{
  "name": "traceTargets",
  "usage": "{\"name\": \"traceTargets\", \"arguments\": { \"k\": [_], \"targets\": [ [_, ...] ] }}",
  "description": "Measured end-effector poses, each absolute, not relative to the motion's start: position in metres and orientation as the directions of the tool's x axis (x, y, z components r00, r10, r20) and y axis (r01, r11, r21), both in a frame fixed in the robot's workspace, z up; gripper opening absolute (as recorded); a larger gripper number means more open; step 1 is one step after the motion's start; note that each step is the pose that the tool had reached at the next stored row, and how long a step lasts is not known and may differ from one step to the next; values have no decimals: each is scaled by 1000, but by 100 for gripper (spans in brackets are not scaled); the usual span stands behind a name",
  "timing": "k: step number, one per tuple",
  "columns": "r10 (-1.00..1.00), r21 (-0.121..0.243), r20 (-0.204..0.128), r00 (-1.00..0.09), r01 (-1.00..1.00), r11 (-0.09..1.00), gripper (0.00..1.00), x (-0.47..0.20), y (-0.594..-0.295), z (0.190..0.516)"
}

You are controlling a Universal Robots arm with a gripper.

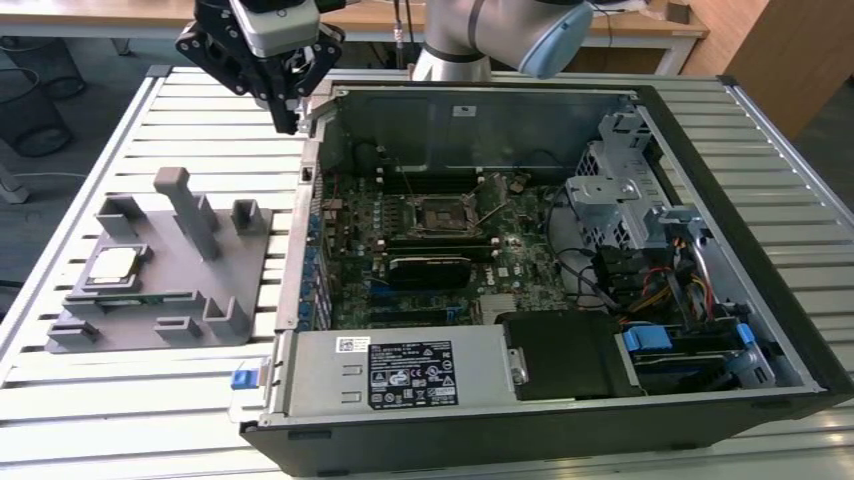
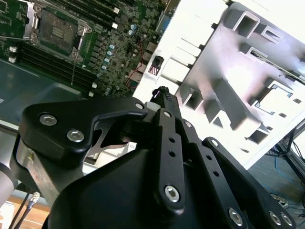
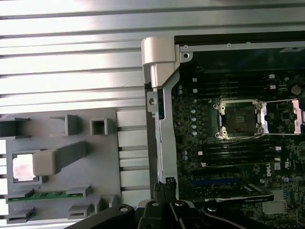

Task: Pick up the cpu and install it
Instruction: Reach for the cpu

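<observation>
Surface: slatted metal table (image 1: 174, 100), with a wooden desk (image 1: 80, 15) beyond its far edge.
Case: open computer case (image 1: 747, 180) lying on the table at the exterior view's right, motherboard (image 1: 400, 250) facing up.
Socket: black square socket (image 1: 437, 214) near the middle of the board; I see its load plate raised beside it.
Fixture: grey fixture (image 1: 160, 300) on the table at the exterior view's left, just beside the case.
Cpu: the cpu (image 1: 111, 265) lies flat in a recess on the fixture's left side, silver lid up, nothing touching it.
Gripper: my 1 gripper (image 1: 284, 120) hangs over the case's far left corner, well apart from the cpu.
Fingers: the 2 fingers (image 1: 282, 105) look pressed together, with nothing between them.
</observation>
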State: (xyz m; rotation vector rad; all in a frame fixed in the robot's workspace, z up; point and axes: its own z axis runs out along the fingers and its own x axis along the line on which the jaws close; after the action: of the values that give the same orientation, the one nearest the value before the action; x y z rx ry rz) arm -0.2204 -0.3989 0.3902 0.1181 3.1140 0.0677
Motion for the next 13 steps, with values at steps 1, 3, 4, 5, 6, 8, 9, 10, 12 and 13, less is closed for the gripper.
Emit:
{"name": "traceTargets", "arguments": {
  "k": [1, 3, 4, 5, 6, 8, 9, 10, 12, 13],
  "targets": [
    [76, 44, -23, -997, 75, 996, 11, -221, -399, 390],
    [76, 44, -23, -997, 75, 996, 11, -222, -399, 390],
    [76, 44, -23, -997, 75, 996, 11, -223, -399, 390],
    [76, 44, -23, -997, 75, 996, 11, -223, -399, 390],
    [76, 44, -23, -997, 75, 996, 11, -224, -399, 390],
    [76, 44, -22, -997, 75, 996, 11, -225, -399, 390],
    [76, 44, -22, -997, 75, 996, 11, -226, -399, 390],
    [76, 44, -22, -997, 75, 996, 11, -226, -399, 390],
    [76, 44, -22, -997, 75, 996, 11, -228, -399, 390],
    [76, 44, -22, -997, 75, 996, 11, -228, -399, 390]
  ]
}}
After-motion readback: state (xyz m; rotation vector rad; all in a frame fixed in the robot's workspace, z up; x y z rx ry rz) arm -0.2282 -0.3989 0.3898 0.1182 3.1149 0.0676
